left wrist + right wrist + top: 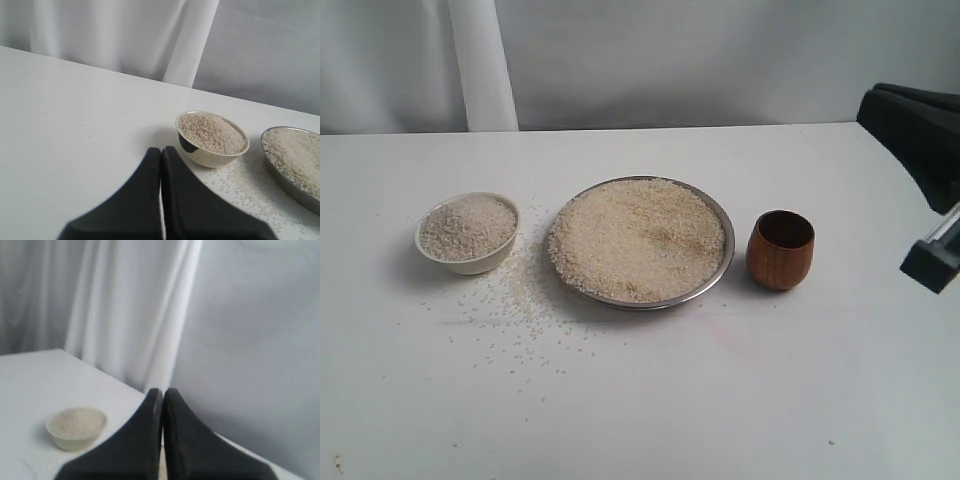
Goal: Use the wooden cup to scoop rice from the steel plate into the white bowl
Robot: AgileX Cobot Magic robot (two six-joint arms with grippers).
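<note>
The steel plate [723, 232] sits mid-table, heaped with rice [638, 238]. To its left stands the white bowl [468, 263], filled with rice [468, 227]. To the plate's right the wooden cup [780, 250] stands upright and looks empty. My right gripper [163, 391] is shut on nothing; part of that arm [930, 260] shows at the exterior view's right edge, apart from the cup. My left gripper [161, 150] is shut on nothing, above the table, well short of the white bowl [210, 156] and the steel plate [282, 177]; it is out of the exterior view. The right wrist view shows the white bowl [75, 440] far off.
Loose grains [520, 305] lie scattered on the white table between bowl and plate and toward the front. A white curtain [480, 60] hangs behind the table's far edge.
</note>
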